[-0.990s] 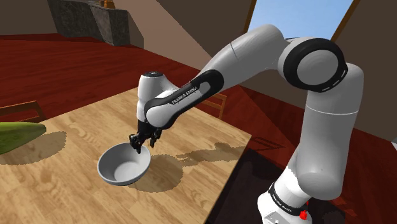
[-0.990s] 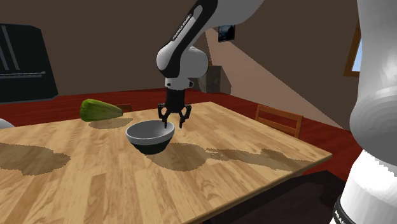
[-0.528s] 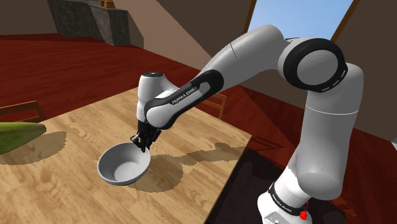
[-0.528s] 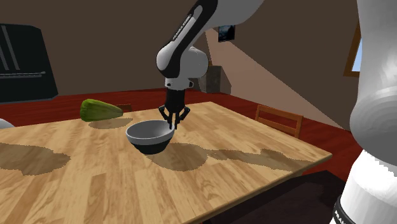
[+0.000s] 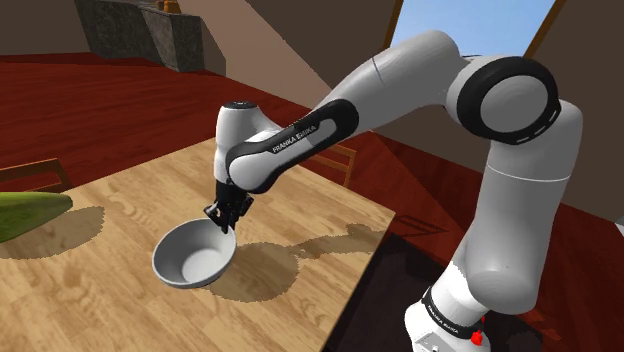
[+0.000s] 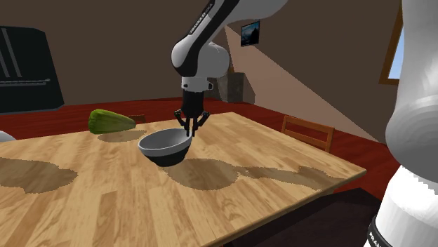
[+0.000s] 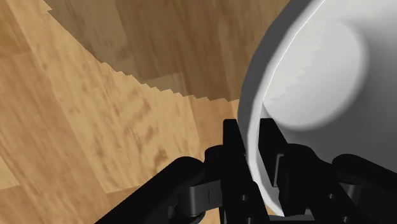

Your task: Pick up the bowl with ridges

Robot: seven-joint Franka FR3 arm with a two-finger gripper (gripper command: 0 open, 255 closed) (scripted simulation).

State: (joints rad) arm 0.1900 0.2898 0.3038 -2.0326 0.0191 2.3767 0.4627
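A plain grey bowl [image 5: 192, 257] hangs tilted just above the wooden table [image 5: 90, 285], its shadow on the wood below. My black gripper [image 5: 225, 216] is shut on the bowl's rim at the side nearest the arm. In the second exterior view the gripper [image 6: 190, 128] clasps the bowl [image 6: 163, 144] at its right edge. In the wrist view the two fingers [image 7: 234, 145] pinch the thin pale wall of the bowl [image 7: 318, 76], one finger outside and one inside. No ridges can be made out on it.
A green rounded object [image 5: 25, 212] lies on the table at the shoulder view's left, also seen as a green object [image 6: 110, 121] behind the bowl. A wooden chair [image 6: 307, 131] stands beyond the table's far edge. The table edge [image 5: 365, 255] runs close to the stand.
The fingers went from apart to shut on the bowl's rim. The arm has since risen slightly, lifting and tipping the bowl off the table.
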